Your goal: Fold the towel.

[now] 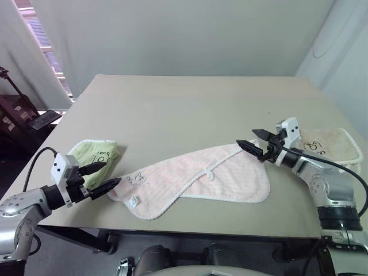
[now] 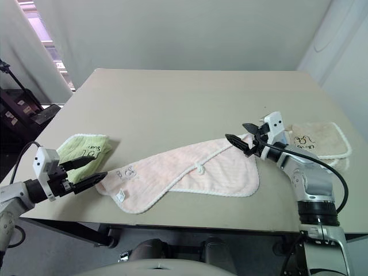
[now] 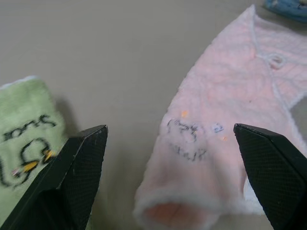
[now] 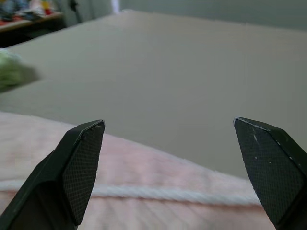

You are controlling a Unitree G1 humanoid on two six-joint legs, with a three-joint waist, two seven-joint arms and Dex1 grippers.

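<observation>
Both grippers (left point(image 1: 102, 177), right point(image 1: 253, 140)) agape, empty, at pink towel point(image 1: 201, 178) ends; pinch trim corners squarely, avoid lime-green towel point(image 1: 98, 153).

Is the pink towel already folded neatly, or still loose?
Loosely doubled, not neatly folded: the pink towel lies slantwise on the table, one flap lapping crookedly over the rest, edges unmatched.
</observation>
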